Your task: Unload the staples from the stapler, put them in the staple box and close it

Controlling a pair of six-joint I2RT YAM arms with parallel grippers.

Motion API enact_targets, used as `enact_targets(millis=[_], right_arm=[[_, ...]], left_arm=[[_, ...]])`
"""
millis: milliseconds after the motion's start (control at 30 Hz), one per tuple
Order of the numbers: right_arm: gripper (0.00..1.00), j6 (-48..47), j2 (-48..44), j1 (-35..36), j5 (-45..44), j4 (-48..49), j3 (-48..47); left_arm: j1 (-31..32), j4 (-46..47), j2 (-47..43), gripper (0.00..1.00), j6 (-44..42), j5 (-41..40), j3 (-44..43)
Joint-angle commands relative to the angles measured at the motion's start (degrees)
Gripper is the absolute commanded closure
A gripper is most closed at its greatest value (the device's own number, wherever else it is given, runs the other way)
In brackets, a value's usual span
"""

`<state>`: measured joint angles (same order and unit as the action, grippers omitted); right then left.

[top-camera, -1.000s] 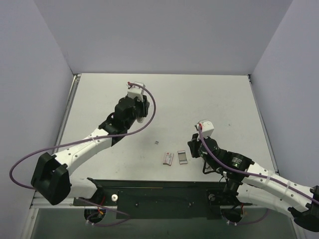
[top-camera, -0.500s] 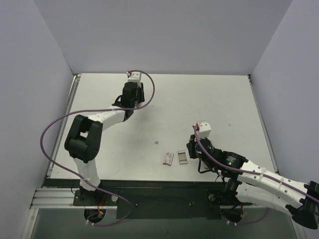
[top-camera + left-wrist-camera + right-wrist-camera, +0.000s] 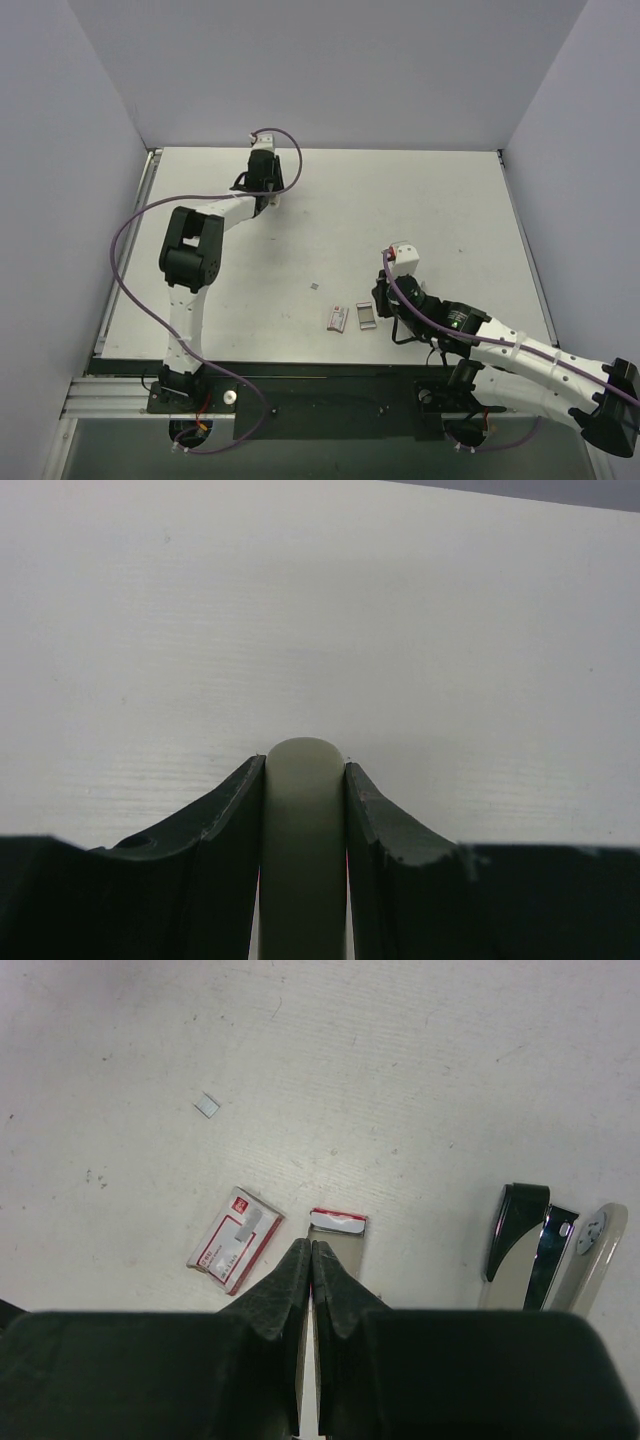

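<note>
Left gripper point(image 3: 304, 768) pinches an olive-grey rounded bar point(image 3: 304, 860). Right gripper point(image 3: 312, 1255), fingers pressed together, could shove the red-edged white tray point(image 3: 338, 1222) ahead, missing the slim black-and-silver stapler point(image 3: 525, 1245) rightward.

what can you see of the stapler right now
The stapler shows only in the right wrist view, lying on the white table at lower right, its near end hidden by the gripper body. Small and slim: a black top arm with a rounded tip over a silvery metal channel. A pale beige strip with a round rivet runs along its right side. Nothing grips it; the shut right gripper is apart from it.
</note>
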<state>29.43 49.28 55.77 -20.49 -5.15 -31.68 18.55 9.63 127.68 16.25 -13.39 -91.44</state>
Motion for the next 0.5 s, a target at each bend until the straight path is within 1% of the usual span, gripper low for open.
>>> enact_targets(millis=[0,33,100,133,167,200,233,267,300,333,367,400,433,467], right_arm=[[1.0,0.36,0.21,-0.66,0.01,1.46,-0.93],[1.0,0.36,0.38,-0.75,0.01,1.54,-0.84],[0.98,0.63,0.47,-1.01,0.19,1.37,-0.84],[0.95,0.8,0.38,-1.27,0.36,1.37,-0.84],[0.94,0.8,0.47,-1.19,0.54,1.28,-0.84],[0.91,0.89,0.3,-1.36,0.63,1.19,-0.92],[0.9,0.89,0.21,-1.36,0.71,1.02,-1.01],[0.89,0.89,0.21,-1.54,0.72,0.84,-1.1],[0.87,0.98,0.12,-1.71,0.54,0.49,-1.19],[0.82,1.07,-0.06,-1.72,0.45,0.32,-1.36],[0.8,1.15,0.03,-1.72,0.45,-0.03,-1.54],[0.77,1.33,-0.06,-1.89,0.36,-0.21,-1.72],[0.76,1.42,-0.23,-1.89,0.28,-0.48,-1.8],[0.72,1.51,-0.23,-1.98,0.28,-0.74,-2.07]], left_arm=[[-0.88,-5.3,2.31,0.79,1.33,2.13,-8.3],[-1.14,-6.28,3.53,0.73,1.76,2.57,-10.49],[-1.49,-9.44,5.2,0.68,2.03,4.06,-12.96],[-1.67,-9.54,5.74,0.66,2.12,4.24,-13.58],[-1.76,-9.54,6.09,0.6,2.03,4.59,-13.85],[-1.76,-9.54,6.18,0.58,2.03,4.86,-13.85],[-1.76,-9.54,6.27,0.52,1.77,5.04,-13.77],[-1.76,-9.54,6.18,0.5,1.59,5.3,-13.59],[-1.76,-9.54,6.18,0.44,1.5,5.3,-13.42],[-1.76,-9.54,5.83,0.39,1.42,5.39,-13.24],[-1.76,-9.54,5.65,0.37,1.15,5.3,-12.89],[-1.76,-9.54,5.22,0.32,1.06,5.3,-12.8],[-1.76,-9.54,4.95,0.29,0.8,5.3,-12.19],[-1.85,-9.37,4.08,0.26,0.71,5.3,-11.66]])
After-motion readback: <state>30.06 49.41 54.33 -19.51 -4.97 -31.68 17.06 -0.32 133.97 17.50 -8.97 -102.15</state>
